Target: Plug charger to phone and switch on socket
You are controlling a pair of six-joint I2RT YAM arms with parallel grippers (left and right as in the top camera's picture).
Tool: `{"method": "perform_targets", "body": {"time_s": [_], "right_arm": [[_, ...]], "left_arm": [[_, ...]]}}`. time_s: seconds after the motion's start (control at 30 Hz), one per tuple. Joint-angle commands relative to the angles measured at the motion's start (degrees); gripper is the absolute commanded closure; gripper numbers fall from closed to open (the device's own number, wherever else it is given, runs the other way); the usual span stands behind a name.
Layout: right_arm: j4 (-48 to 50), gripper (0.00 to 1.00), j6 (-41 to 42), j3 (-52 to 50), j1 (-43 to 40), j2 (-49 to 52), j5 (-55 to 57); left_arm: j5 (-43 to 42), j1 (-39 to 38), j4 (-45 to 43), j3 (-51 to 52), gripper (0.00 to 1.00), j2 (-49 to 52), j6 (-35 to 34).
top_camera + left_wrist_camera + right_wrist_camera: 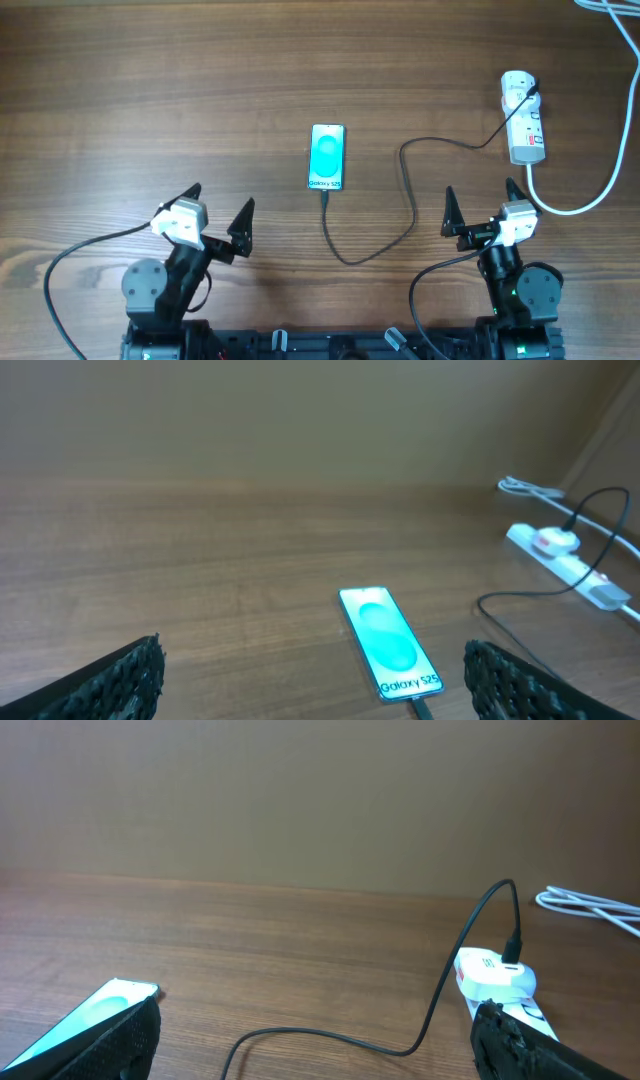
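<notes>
As I watched remotely, my left claw (222, 197) and right claw (481, 188) gaped wide, empty; phone (327, 157) lay ahead between them, cable (405, 170) touching its near end, power strip (523, 130) ahead-right of the right claw.

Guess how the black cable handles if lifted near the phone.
Likely floppy: the cable lies in loose curves, so it should sag and bend, not push. Probably light; thin and flat on the table, so hard to pinch. Its far end sits in the socket; a hard pull may drag that.
</notes>
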State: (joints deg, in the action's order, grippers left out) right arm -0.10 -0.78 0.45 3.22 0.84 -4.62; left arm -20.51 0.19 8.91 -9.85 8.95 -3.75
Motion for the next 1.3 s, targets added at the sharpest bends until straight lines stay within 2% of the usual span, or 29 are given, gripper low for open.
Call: {"method": "perform_targets", "body": {"time_s": [0.0, 0.1, 0.27, 0.43, 0.57, 0.7, 0.87, 1.07, 1.27], "right_arm": [[0.13, 0.00, -0.70, -0.13, -0.20, -0.42, 0.74], [0.13, 0.00, -0.70, -0.13, -0.20, -0.42, 0.74], [0.13, 0.00, -0.70, -0.13, -0.20, -0.42, 0.74], [0.13, 0.00, -0.70, -0.13, -0.20, -0.42, 0.74], [0.13, 0.00, -0.70, -0.13, -0.20, -0.42, 0.74], [0.13, 0.00, -0.70, -0.13, -0.20, -0.42, 0.74], [0.13, 0.00, -0.72, -0.13, -0.20, -0.42, 0.74], [0.13, 0.00, -0.72, -0.13, -0.20, -0.42, 0.74], [0.13, 0.00, -0.70, -0.13, -0.20, -0.42, 0.74]], "left_arm": [[2.62, 0.39, -2.84, 3.04, 0.00, -2.36, -4.50], [5.66, -0.11, -4.50, 4.79, 0.00, -4.44, -7.26], [6.73, -0.94, -6.16, 7.17, 0.00, -8.09, -7.23], [10.01, -0.94, -9.88, 9.49, 0.00, -8.79, -11.26], [11.04, -0.94, -9.22, 9.49, 0.00, -8.81, -11.19], [10.93, -1.01, -5.27, 9.49, 0.00, -8.81, -7.08], [11.15, -1.09, -5.22, 9.49, 0.00, -8.79, -0.11], [20.15, -1.05, -4.50, 9.51, 0.00, -8.81, 0.42], [19.45, -0.98, -4.44, 9.51, 0.00, -8.79, 6.49]]}}
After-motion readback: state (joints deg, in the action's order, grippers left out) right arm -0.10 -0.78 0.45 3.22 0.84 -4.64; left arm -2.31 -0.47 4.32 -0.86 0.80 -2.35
